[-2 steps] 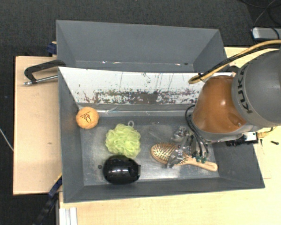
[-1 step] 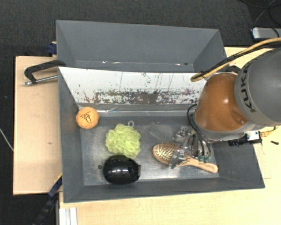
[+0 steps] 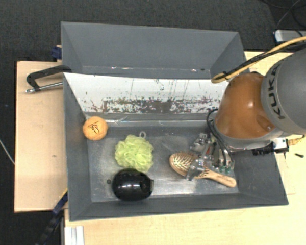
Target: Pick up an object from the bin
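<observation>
Gripper position (camera view): my gripper (image 3: pixel 203 163) is low in the bin (image 3: pixel 153 47), lower right of frame, at the neck of the wooden hairbrush (image 3: pixel 181 163).
Gripper state: spread or pinching, I cannot tell.
Hairbrush: flat on the floor, head left, handle toward lower right.
Progress: nothing lifted; I judge the approach done, the grasp unconfirmed and the lift left.
Neighbours: green mesh sponge (image 3: pixel 134 153), black rounded object (image 3: pixel 131 184) and orange ball (image 3: pixel 95 128) are apart, left.
</observation>
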You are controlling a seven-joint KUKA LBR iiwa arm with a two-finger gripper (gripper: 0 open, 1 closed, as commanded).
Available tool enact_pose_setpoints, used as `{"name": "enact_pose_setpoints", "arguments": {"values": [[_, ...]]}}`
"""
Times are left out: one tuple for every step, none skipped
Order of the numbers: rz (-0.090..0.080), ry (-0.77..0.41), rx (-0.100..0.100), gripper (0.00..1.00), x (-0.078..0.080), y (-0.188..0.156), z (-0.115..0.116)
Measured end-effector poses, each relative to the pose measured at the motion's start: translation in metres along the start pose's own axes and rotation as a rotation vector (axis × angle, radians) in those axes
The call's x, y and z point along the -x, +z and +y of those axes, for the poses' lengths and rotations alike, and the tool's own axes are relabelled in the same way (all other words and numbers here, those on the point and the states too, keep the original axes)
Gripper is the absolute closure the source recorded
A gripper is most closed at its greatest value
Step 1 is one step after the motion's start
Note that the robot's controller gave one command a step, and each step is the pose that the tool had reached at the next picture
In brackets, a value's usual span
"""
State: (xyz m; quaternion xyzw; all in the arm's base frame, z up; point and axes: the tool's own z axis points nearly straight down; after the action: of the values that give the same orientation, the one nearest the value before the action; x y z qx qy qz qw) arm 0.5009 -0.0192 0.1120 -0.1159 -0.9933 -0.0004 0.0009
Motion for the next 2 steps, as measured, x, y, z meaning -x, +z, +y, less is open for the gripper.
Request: {"name": "enact_pose_setpoints", "arguments": {"values": [[-0.004,0.0,0.001,1.0,0.001,-0.018,0.0],[-0.008,0.0,0.001,1.0,0.002,-0.031,0.0]]}}
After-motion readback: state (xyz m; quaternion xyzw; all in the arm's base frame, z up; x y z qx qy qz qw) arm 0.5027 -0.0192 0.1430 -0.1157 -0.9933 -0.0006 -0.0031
